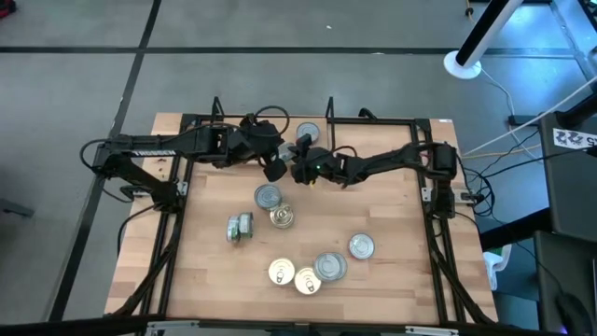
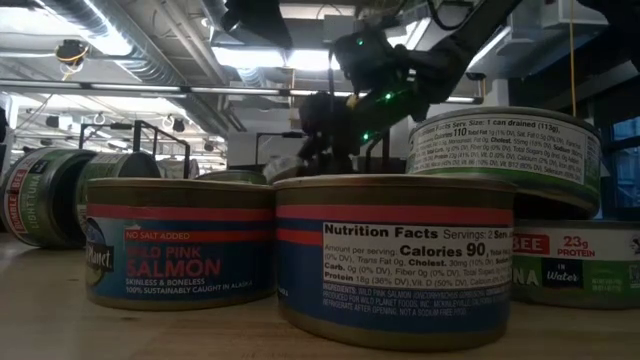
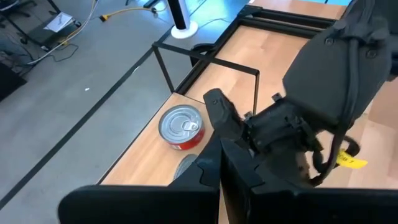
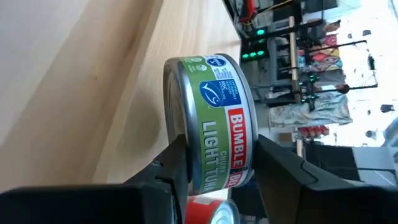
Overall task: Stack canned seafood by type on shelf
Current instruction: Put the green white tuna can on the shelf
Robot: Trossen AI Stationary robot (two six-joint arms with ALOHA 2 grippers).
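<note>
Light, matt wood-grain counter (image 1: 373, 280); shiny metal tins (image 1: 268, 197) with glossy paper labels; green-labelled tin (image 4: 214, 121) has a bright steel rim; thin black metal shelf (image 3: 214, 65) frame.

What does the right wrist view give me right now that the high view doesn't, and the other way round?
Only the right wrist view shows the green-labelled light tuna can held on its side between the right gripper's fingers, above a red can's rim. Only the high view shows the loose cans spread over the table, the left gripper shut, and a can on the shelf. Both show the light wood surface.
</note>
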